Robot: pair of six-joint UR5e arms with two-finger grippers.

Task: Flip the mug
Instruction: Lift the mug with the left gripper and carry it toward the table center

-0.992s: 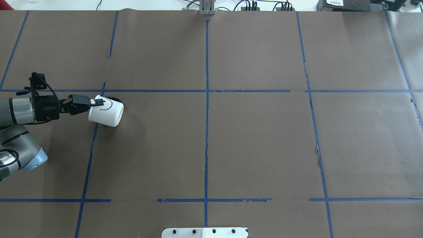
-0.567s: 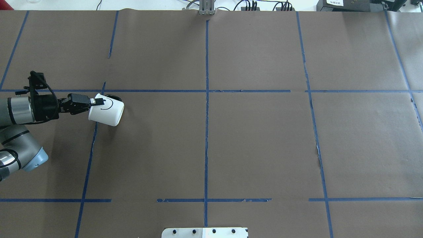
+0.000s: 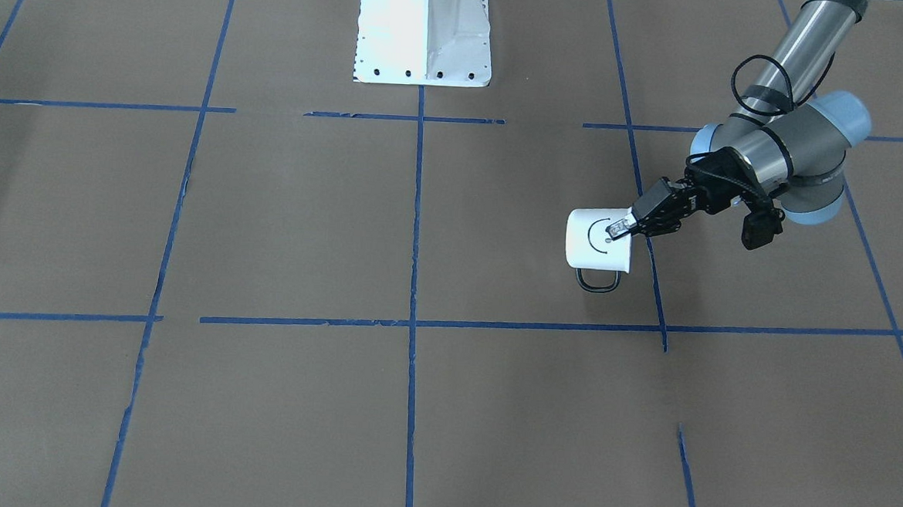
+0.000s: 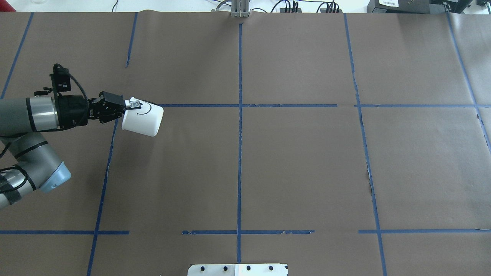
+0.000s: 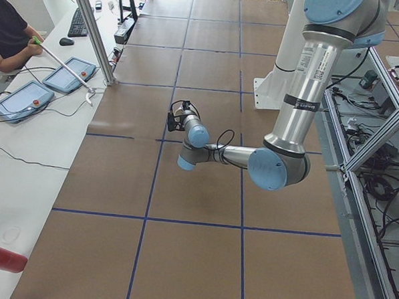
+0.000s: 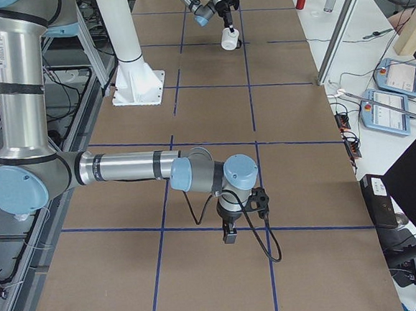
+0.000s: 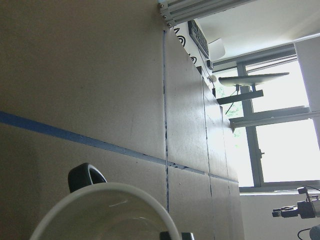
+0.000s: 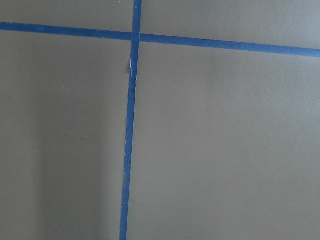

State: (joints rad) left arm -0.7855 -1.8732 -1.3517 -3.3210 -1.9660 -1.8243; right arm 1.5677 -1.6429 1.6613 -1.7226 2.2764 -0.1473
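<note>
The white mug (image 4: pixel 142 119) with a black smiley face lies on its side in my left gripper (image 4: pixel 132 104), over the left part of the table. The gripper is shut on the mug's rim, one finger on the smiley side. The mug's open end faces the gripper. In the front-facing view the mug (image 3: pixel 597 244) shows its black handle (image 3: pixel 597 280) towards the camera, with the left gripper (image 3: pixel 619 230) at its rim. The left wrist view shows the mug's rim (image 7: pixel 100 200). My right gripper (image 6: pixel 229 234) points down near the table; it is open.
The table is covered in brown paper with a blue tape grid (image 4: pixel 239 126). The white robot base plate (image 3: pixel 423 28) stands at the robot's side. An aluminium post (image 5: pixel 92 30) and pendants on a white bench (image 5: pixel 28 100) stand beyond the table's far edge.
My left gripper has carried the mug farther from the robot and a little to the right, to the blue tape line. The grip on the rim is tighter.
</note>
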